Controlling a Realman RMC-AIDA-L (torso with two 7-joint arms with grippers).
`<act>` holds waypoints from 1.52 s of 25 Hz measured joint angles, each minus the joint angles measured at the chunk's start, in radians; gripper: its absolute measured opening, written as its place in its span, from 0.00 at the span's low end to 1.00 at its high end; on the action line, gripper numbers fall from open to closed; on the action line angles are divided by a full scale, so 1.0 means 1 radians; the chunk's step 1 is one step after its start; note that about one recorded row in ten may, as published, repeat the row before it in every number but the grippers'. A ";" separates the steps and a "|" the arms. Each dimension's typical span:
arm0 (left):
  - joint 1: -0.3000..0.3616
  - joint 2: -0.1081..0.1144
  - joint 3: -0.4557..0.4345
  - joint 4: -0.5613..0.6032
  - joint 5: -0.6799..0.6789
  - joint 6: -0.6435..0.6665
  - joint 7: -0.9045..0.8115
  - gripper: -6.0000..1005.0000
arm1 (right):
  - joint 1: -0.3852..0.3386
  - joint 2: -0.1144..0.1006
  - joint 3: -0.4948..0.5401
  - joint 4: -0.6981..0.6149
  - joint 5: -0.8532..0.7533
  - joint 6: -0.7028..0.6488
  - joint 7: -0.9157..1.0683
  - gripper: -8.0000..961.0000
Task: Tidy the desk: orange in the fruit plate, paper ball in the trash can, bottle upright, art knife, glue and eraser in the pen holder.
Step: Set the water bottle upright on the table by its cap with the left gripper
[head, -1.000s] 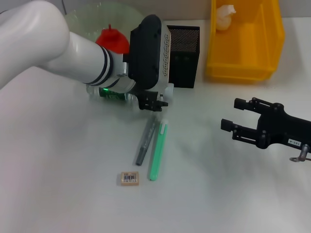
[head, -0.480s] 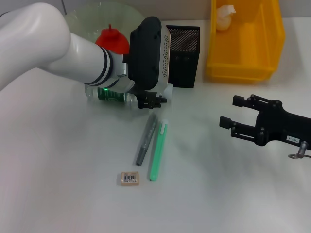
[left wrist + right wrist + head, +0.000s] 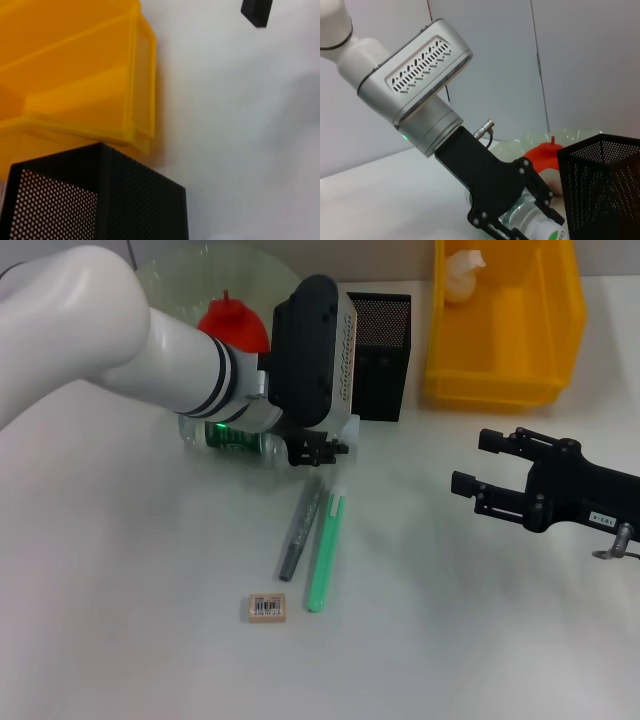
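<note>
The bottle (image 3: 232,437) lies on its side on the desk (image 3: 120,620), in front of the fruit plate (image 3: 175,275) that holds the orange (image 3: 232,322). My left gripper (image 3: 318,449) is at the bottle's cap end. In the right wrist view its fingers (image 3: 542,195) close around the bottle (image 3: 532,226). The paper ball (image 3: 462,275) lies in the yellow trash can (image 3: 505,370). The grey art knife (image 3: 299,532), the green glue (image 3: 325,552) and the eraser (image 3: 266,607) lie on the desk in front of the pen holder (image 3: 378,355). My right gripper (image 3: 478,462) hovers open and empty at the right.
The left wrist view shows the trash can (image 3: 75,90), the pen holder (image 3: 100,200) and a fingertip of the right gripper (image 3: 256,10). The right wrist view also shows the orange (image 3: 545,152) and the pen holder (image 3: 605,190).
My right gripper has drifted a little up and back. My left gripper has shifted slightly at the bottle's cap end, and the bottle has hardly moved.
</note>
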 joint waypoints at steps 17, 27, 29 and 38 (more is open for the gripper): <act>0.069 0.009 -0.255 0.174 -0.053 0.256 -0.086 0.45 | 0.004 0.000 0.000 -0.001 0.001 0.002 0.005 0.77; 0.102 0.015 -0.574 0.179 -0.136 0.489 -0.060 0.45 | 0.010 0.000 0.000 -0.003 0.002 0.001 0.005 0.77; 0.108 0.015 -0.626 0.174 -0.148 0.521 -0.049 0.45 | 0.012 0.000 -0.001 -0.003 0.002 0.000 0.006 0.77; 0.155 0.019 -0.782 0.158 -0.199 0.594 -0.014 0.45 | 0.018 0.001 -0.008 -0.003 -0.001 0.000 0.011 0.77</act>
